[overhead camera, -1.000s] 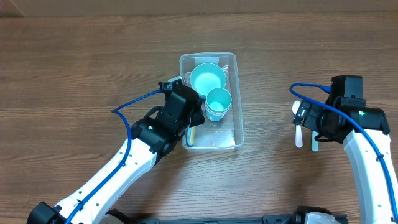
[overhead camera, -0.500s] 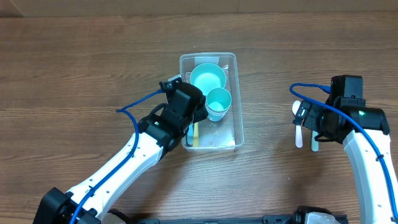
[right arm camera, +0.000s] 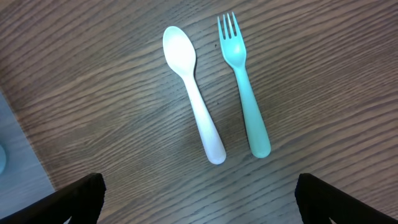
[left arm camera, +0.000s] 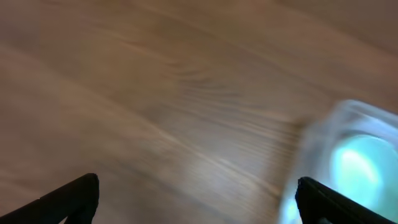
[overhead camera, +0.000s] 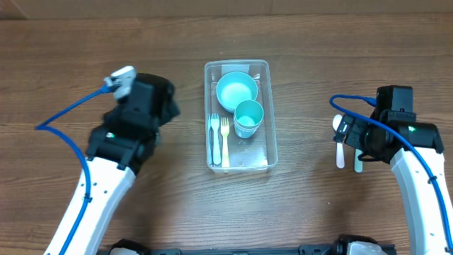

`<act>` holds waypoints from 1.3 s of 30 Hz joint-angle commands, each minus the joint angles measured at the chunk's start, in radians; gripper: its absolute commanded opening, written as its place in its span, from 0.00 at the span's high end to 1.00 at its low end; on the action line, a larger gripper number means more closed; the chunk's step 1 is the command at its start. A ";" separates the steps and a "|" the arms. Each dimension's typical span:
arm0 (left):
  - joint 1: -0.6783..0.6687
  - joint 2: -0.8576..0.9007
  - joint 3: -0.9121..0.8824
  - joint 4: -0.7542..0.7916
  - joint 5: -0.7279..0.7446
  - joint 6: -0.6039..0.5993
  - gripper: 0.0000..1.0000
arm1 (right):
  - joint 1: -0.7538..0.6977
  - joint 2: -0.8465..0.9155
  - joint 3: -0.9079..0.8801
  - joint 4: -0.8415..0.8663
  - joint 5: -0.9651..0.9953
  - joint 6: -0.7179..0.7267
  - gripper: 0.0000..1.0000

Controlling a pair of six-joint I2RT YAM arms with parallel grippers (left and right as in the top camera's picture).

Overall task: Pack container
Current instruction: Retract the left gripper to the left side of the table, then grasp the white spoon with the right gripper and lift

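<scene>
The container, a clear bin, sits mid-table between the two arms, partly packed. On the robot's side of the scene, off to the bin's right, the right gripper hovers as before with fingers apart and empty over a white spoon and a teal fork, which lie side by side on the wood, well apart from the bin. In the bin's near end two forks lie parallel, in plain view now that the left arm no longer covers them. The left gripper has swung clear to the left, its fingers spread wide with nothing between them; its wrist view is blurred, the bin only a smear at the right edge. Past the forks stands a teal cup, and at the far end a teal bowl. The release looks complete. The spoon and fork outside appear to be what remains.
</scene>
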 commanded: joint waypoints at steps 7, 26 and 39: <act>0.116 -0.010 0.012 -0.055 -0.046 0.066 0.00 | -0.005 -0.003 0.004 0.006 0.002 0.000 0.00; 0.116 -0.010 0.012 -0.055 -0.046 0.066 0.00 | -0.005 0.002 -0.065 0.090 -0.123 0.001 0.00; 0.116 -0.010 0.012 -0.055 -0.046 0.066 0.00 | -0.004 0.375 -0.237 0.538 -0.034 -0.213 0.02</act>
